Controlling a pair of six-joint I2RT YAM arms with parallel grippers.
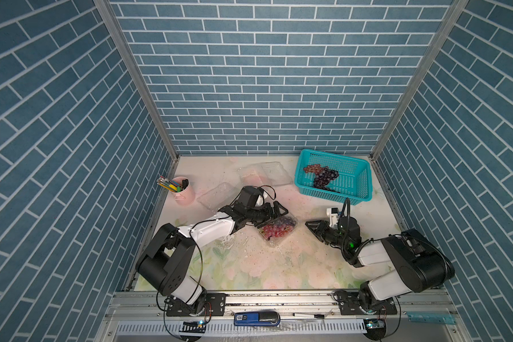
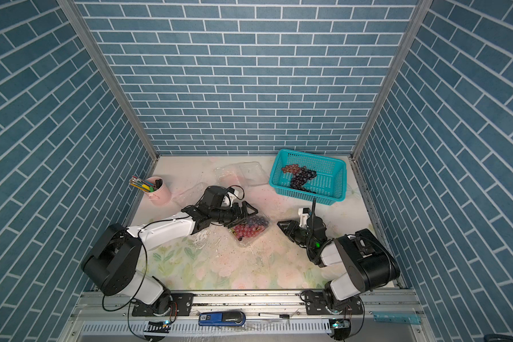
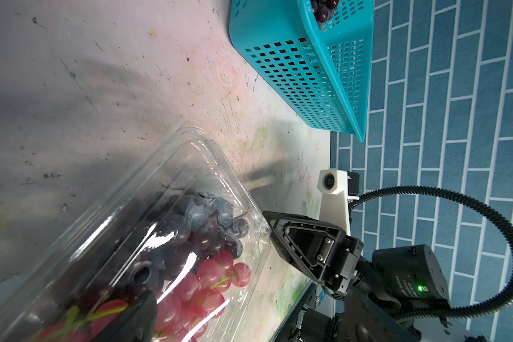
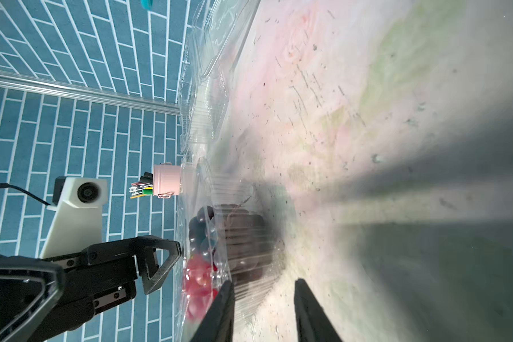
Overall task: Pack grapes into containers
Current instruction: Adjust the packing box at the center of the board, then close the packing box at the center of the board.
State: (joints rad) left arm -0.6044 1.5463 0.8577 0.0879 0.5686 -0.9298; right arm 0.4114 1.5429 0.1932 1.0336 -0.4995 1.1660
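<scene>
We are in a robot lab cell. Blue brick-print panels (image 1: 264, 88) on aluminium posts (image 1: 139, 83) box us in on three sides. Our two arms (image 1: 211, 229) are bolted to a metal rail (image 1: 279, 300) with a slotted cable duct (image 1: 308, 328) beside it. A scuffed floral mat (image 1: 249, 266) lies under the left gripper (image 1: 280, 210) and the right gripper (image 1: 308, 224). A pen cup (image 1: 185, 195) stands beyond the former, a teal basket (image 1: 329, 195) beyond the latter.

Centre: container (image 1: 273, 244) on tabletop (image 1: 249, 266), grapes (image 1: 274, 229) in it.
2 o'clock: basket (image 1: 332, 196), more grapes (image 1: 322, 174) inside.
10 o'clock: pen cup (image 1: 184, 193).
11–12 o'clock: other containers (image 1: 264, 173).
</scene>
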